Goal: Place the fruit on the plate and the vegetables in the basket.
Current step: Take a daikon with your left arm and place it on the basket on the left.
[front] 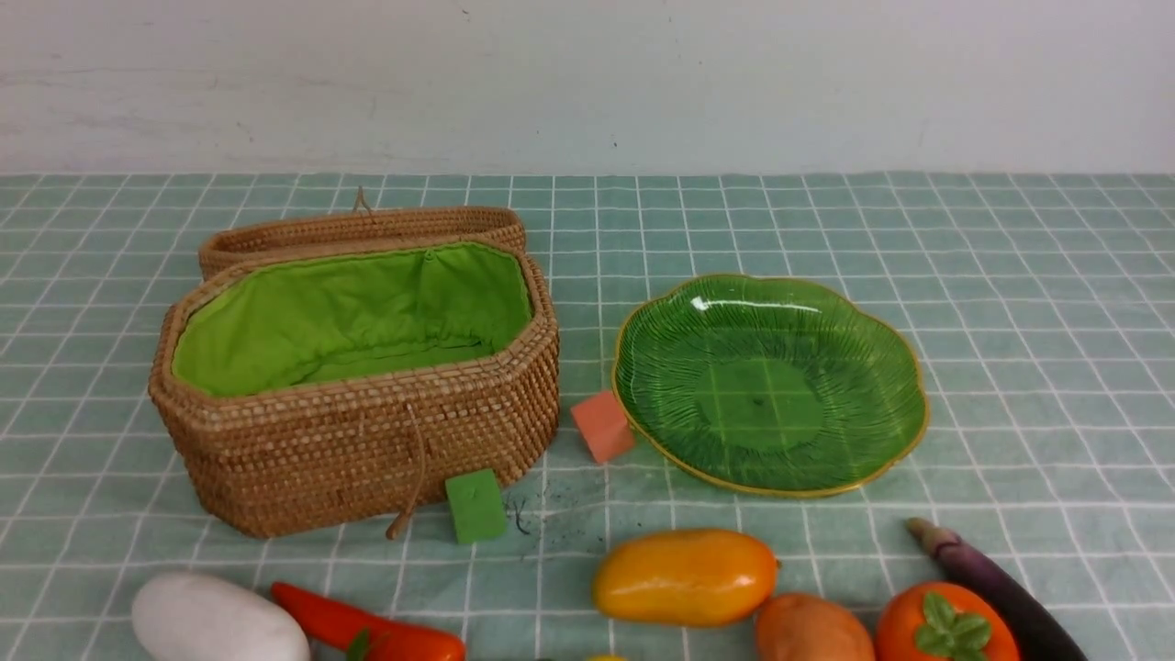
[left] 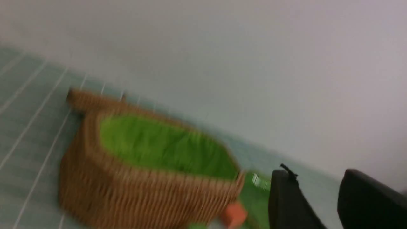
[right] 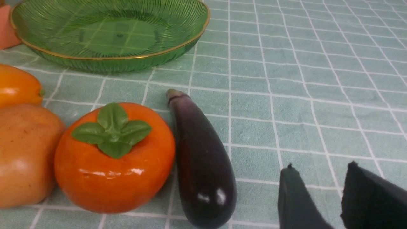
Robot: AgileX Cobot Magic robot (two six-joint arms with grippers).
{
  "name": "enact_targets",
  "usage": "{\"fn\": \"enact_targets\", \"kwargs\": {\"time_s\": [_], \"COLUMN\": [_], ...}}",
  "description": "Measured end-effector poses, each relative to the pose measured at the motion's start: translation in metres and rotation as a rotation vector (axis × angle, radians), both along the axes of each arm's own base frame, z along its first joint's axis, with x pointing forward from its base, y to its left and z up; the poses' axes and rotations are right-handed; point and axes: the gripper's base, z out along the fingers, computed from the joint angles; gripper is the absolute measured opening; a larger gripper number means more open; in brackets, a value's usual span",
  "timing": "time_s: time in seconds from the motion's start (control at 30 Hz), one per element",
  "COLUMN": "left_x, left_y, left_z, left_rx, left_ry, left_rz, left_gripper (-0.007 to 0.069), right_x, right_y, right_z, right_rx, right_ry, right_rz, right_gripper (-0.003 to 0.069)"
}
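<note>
The wicker basket (front: 358,441) stands open and empty at the left, and the green plate (front: 881,367) lies empty at the right. Along the near edge lie the white radish (front: 216,624), the red-orange vegetable (front: 367,629), the mango (front: 684,576), the potato (front: 812,632), the persimmon (front: 945,624), the eggplant (front: 1001,588) and a sliver of lemon (front: 601,657). No gripper shows in the front view. My left gripper (left: 318,173) is open and empty, facing the blurred basket (left: 133,190). My right gripper (right: 321,167) is open and empty, just beside the eggplant (right: 203,159) and persimmon (right: 114,165).
A small orange cube (front: 603,425) sits between basket and plate. A small green cube (front: 475,505) sits at the basket's front. The basket lid (front: 358,225) lies open behind it. A white wall runs along the back.
</note>
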Motion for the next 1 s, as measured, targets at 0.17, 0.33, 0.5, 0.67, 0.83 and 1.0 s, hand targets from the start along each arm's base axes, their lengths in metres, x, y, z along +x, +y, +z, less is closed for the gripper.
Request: {"fn": "enact_targets", "kwargs": {"time_s": [0.17, 0.33, 0.5, 0.67, 0.83, 1.0], "left_x": [0.021, 0.04, 0.076, 0.116, 0.155, 0.181], "left_y": [-0.006, -0.007, -0.002, 0.0, 0.0, 0.0], "left_z": [-0.027, -0.037, -0.038, -0.047, -0.078, -0.108], "left_rx": [0.016, -0.073, -0.112, -0.193, -0.261, -0.295], "left_ry": [0.361, 0.521, 0.68, 0.881, 1.087, 1.188], "left_rz": [-0.064, -0.04, 0.053, 0.151, 0.234, 0.293], "left_gripper": [0.0239, 0.0239, 0.0284, 0.0403, 0.0549, 0.061], "right_x": [0.0, 0.0, 0.0, 0.0, 0.0, 0.0], "right_y": [0.0, 0.0, 0.0, 0.0, 0.0, 0.0], "right_z": [0.0, 0.0, 0.0, 0.0, 0.0, 0.0], "right_rx": [0.0, 0.0, 0.0, 0.0, 0.0, 0.0], "right_ry": [0.0, 0.0, 0.0, 0.0, 0.0, 0.0], "right_rz": [0.0, 0.0, 0.0, 0.0, 0.0, 0.0], "right_gripper": [0.024, 0.024, 0.024, 0.024, 0.024, 0.024]}}
